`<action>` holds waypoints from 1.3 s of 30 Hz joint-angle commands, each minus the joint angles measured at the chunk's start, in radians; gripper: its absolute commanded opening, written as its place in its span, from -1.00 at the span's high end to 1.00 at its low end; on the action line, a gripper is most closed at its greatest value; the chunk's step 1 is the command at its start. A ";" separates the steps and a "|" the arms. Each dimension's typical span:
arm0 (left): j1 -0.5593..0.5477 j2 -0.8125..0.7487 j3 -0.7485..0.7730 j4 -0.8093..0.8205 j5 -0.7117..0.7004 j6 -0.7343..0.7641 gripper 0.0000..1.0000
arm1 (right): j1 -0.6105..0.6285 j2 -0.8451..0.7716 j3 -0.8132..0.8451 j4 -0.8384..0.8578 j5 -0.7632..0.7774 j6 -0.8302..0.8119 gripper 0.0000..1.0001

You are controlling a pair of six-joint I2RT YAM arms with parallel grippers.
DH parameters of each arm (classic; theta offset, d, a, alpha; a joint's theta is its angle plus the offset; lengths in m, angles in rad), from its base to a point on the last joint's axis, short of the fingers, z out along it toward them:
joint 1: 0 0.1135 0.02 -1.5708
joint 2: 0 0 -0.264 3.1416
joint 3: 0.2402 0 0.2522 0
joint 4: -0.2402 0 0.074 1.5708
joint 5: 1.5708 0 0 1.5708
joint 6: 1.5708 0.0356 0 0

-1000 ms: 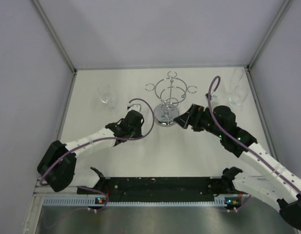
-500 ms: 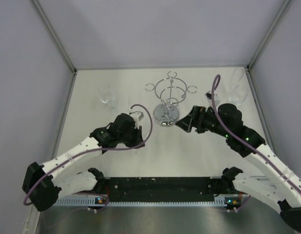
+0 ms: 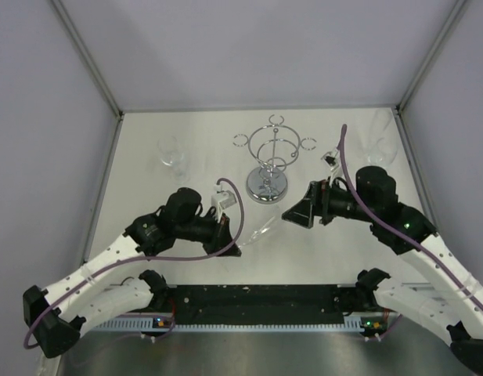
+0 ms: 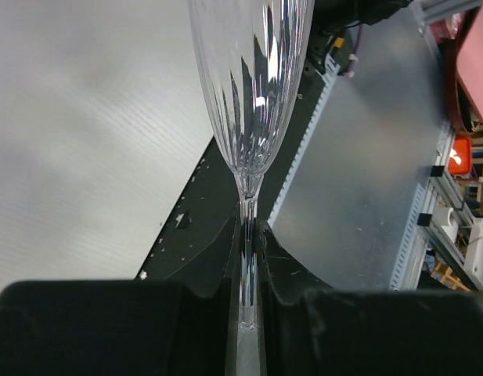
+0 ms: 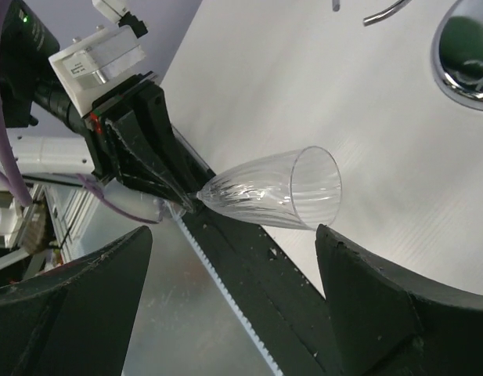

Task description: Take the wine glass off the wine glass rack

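The clear ribbed wine glass (image 4: 253,78) lies nearly level in the air, its stem pinched between the fingers of my left gripper (image 4: 247,239). In the top view the left gripper (image 3: 232,247) holds the wine glass (image 3: 261,229) in front of the wine glass rack (image 3: 271,153), well apart from it. The rack's chrome arms carry nothing. My right gripper (image 3: 293,213) is open and faces the glass's rim. In the right wrist view the wine glass (image 5: 280,192) lies between and beyond the spread fingers of the right gripper (image 5: 233,235), untouched by them.
Two more clear glasses stand on the table, one at the back left (image 3: 172,154) and one at the back right (image 3: 378,149). The rack's mirrored round base (image 3: 267,188) sits mid-table. A black strip and metal rail (image 3: 257,301) run along the near edge.
My left arm has drawn back toward the near edge with the glass, away from the rack. The right gripper has followed, shifting slightly nearer and staying open.
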 commanded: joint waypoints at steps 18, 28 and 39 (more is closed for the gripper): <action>-0.010 -0.012 -0.012 0.287 0.287 -0.009 1.00 | -0.008 -0.023 0.057 0.062 -0.351 0.006 -0.48; -0.013 0.003 -0.029 0.340 0.296 -0.007 1.00 | -0.006 -0.029 0.012 0.132 -0.414 0.038 0.25; -0.013 -0.043 -0.023 0.324 0.197 0.019 0.71 | -0.008 -0.027 0.011 0.137 -0.404 0.050 1.00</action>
